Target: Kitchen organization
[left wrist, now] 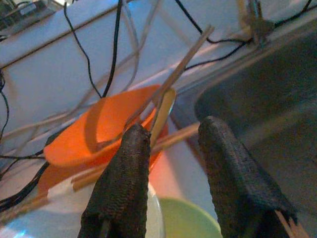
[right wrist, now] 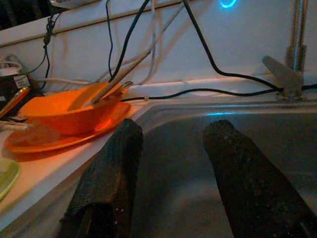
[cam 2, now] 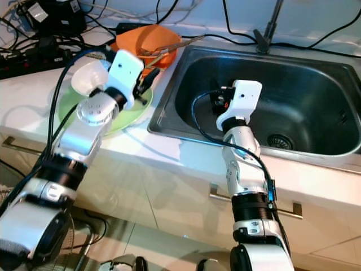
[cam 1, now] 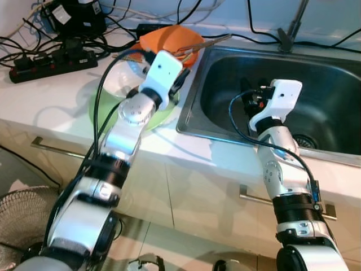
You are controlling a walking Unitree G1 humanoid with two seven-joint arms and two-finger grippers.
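An orange bowl [cam 1: 169, 39] sits on an orange plate at the back of the counter, with wooden chopsticks [cam 1: 206, 42] and a spoon [left wrist: 163, 109] resting in it. In front of it a white bowl [cam 1: 121, 79] stands on a green plate [cam 1: 104, 113]. My left gripper [cam 1: 179, 79] hovers over the green plate's right edge, pointing at the orange bowl, open and holding nothing. My right gripper [cam 1: 248, 93] is open above the steel sink [cam 1: 327, 84], near its left wall, with nothing between its fingers [right wrist: 114, 163].
A black power strip [cam 1: 51, 65] and tangled cables lie at the back left of the counter. The faucet base [cam 1: 289, 31] stands behind the sink, and the drain [cam 1: 304, 140] is at the sink's bottom. A fan [cam 1: 17, 220] is on the floor at the left.
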